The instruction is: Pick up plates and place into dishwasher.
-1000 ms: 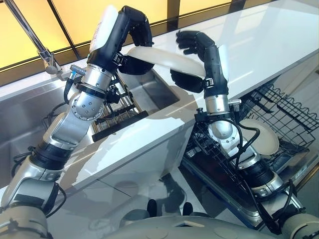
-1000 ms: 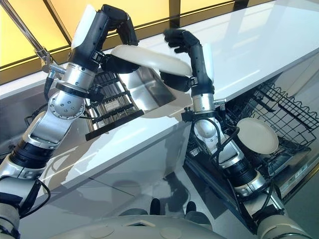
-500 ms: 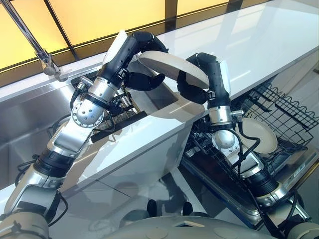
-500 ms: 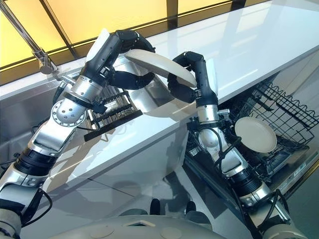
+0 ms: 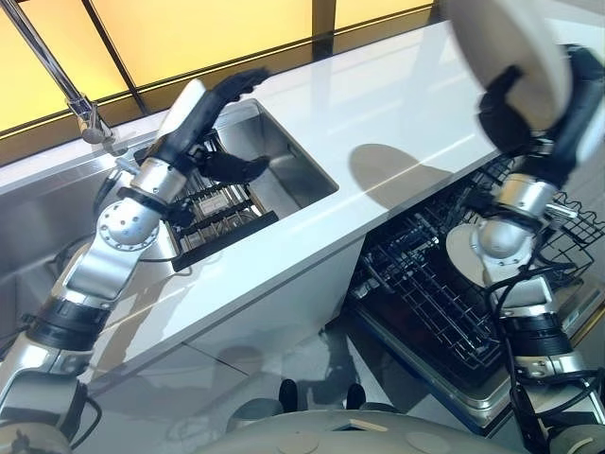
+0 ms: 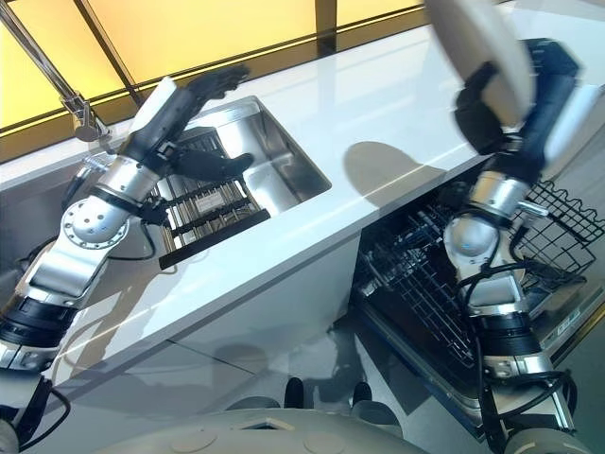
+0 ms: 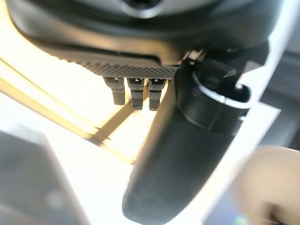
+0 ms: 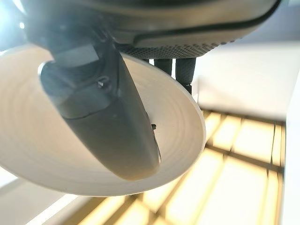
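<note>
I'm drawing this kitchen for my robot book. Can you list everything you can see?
plate: one, cream, held up over the counter's right end
second plate: one, cream, in the dishwasher rack behind the right arm
dishwasher rack: one, black wire, pulled out below the counter
counter: one, white
sink: one, steel, set in the counter
drying rack: one, black, in the sink
faucet: one, silver
right hand: dark, gripping the plate
left hand: dark, open, above the sink

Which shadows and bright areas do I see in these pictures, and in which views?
Left eye view: the plate in the right hand throws a round dark shadow on the white counter, which shines with glare near the yellow window. Right wrist view: the same yellow window glows behind the plate. Left wrist view: the open left hand stands dark against that light.
</note>
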